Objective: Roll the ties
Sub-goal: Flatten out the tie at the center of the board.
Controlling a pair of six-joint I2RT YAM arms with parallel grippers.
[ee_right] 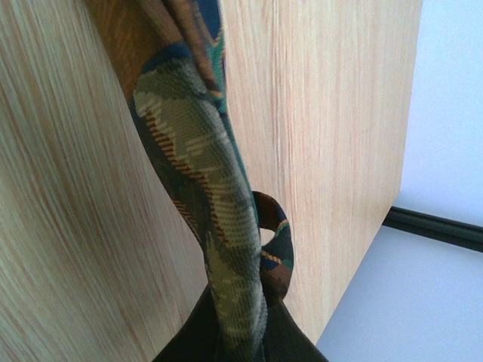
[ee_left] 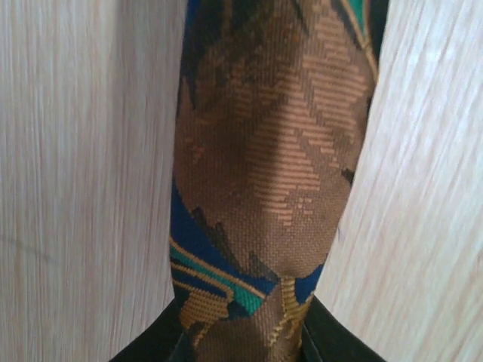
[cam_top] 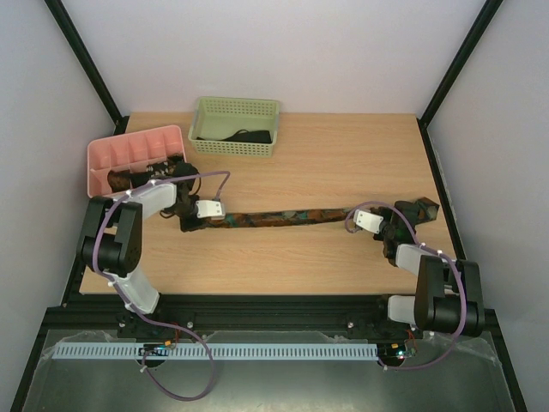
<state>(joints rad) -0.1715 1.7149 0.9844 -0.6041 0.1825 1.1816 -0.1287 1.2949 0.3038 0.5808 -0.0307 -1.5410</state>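
One long tie (cam_top: 292, 216), dark brown with mottled orange, green and blue, lies stretched left to right across the table (cam_top: 326, 163). My left gripper (cam_top: 189, 225) is shut on its left end; in the left wrist view the tie (ee_left: 264, 151) narrows into the left gripper (ee_left: 241, 343) between the black fingers (ee_left: 151, 351). My right gripper (cam_top: 396, 225) is shut on the tie near its right end. In the right wrist view the tie (ee_right: 196, 151) is folded, with a small loop beside the right gripper (ee_right: 245, 339). The tie's wide end (cam_top: 422, 209) lies near the table's right edge.
A pink divided tray (cam_top: 129, 150) stands at the back left, dark patterned fabric (cam_top: 124, 180) in its near compartment. A green basket (cam_top: 206, 112) at the back middle holds a dark tie (cam_top: 249, 136). Black frame posts run along both sides.
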